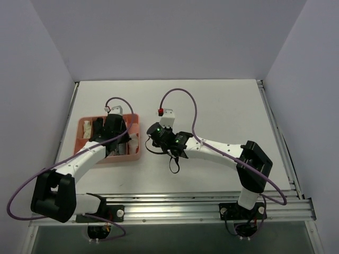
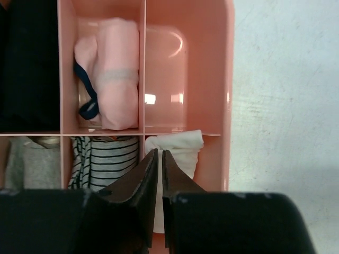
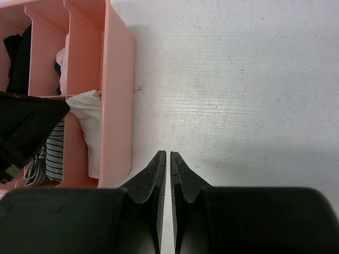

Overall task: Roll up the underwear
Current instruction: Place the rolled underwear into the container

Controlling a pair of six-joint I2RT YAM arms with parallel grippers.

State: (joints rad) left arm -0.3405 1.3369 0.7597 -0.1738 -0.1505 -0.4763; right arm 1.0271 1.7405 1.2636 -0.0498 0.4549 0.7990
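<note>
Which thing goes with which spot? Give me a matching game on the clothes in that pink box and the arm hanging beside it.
Things
1. striped cloth
2. pink roll with navy band
3. white roll
4. right gripper

Places
A. above the bare table, outside the tray
B. in the compartment beside the black cloth
C. in the compartment beside the grey cloth
D. in the corner compartment, just beyond the shut left gripper

Pairs: 1-C, 2-B, 3-D, 4-A
</note>
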